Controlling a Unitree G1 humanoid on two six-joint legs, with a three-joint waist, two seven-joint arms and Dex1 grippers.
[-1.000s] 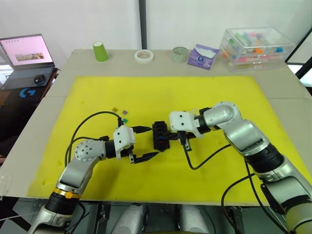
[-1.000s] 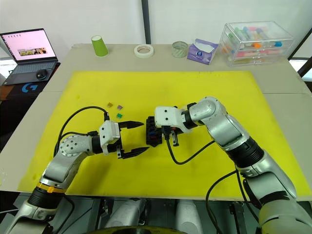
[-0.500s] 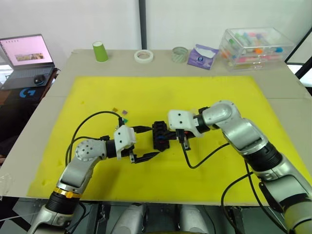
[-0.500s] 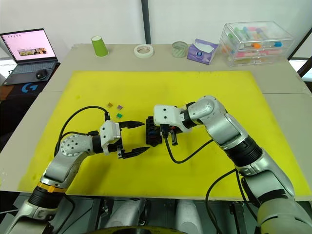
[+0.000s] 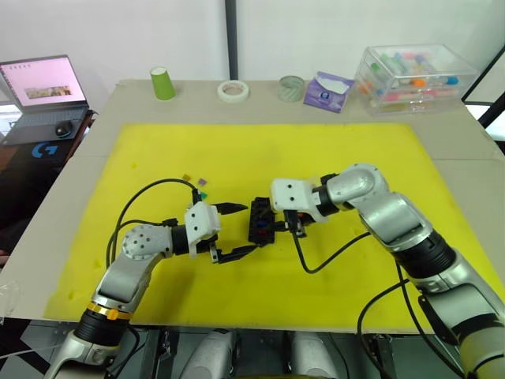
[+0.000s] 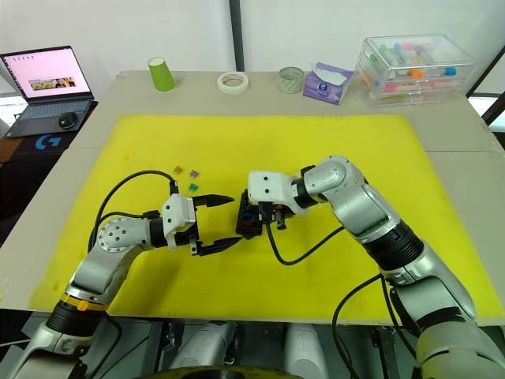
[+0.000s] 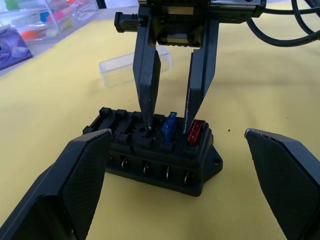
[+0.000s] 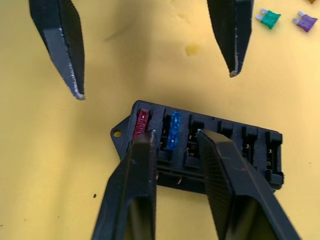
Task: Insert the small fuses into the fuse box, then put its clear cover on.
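Since a second ago, the right pincer (image 7: 171,120) has opened slightly over the fuse box (image 5: 259,221), and the left pincer (image 5: 241,230) has stayed still; nothing else on the yellow mat (image 5: 158,268) has shifted. Nearest, the left pincer lies low over the mat just left of the box, its fingers spread wide apart and gripping nothing. The black fuse box sits near the middle of the mat with a red fuse (image 7: 194,132) in its end slot and a blue fuse (image 7: 170,124) in the slot beside it. The right pincer stands over the box with its fingertips (image 7: 149,117) at the top face, set narrowly apart on either side of the blue fuse without pressing on it. Just right of the box lies the clear cover (image 7: 132,66) on the mat. Farther left, a few loose fuses (image 6: 190,179), green, purple and olive, lie together. Along the far edge of the bench (image 5: 95,142) stand a green cup (image 5: 162,83), a tape roll (image 5: 233,91) and a clear storage case (image 5: 414,76).
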